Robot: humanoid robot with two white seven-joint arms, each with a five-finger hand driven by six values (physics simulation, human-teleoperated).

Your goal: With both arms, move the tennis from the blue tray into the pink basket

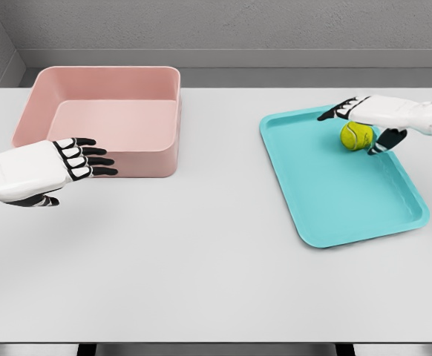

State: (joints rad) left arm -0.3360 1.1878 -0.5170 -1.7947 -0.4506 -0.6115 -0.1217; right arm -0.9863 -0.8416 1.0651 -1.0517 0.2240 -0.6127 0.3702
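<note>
Right robot hand (361,122) spread over tennis ball (356,136); left robot hand (53,169) open beside pink basket (101,115).

Pink basket (105,119); turquoise tray (342,200); yellow-green ball (356,136).

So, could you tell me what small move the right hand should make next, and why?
Probably lower and close the right hand around the tennis ball. Its spread fingers straddle the ball without gripping it, and the ball lies in the blue tray, far from the pink basket where the left hand waits open.
</note>
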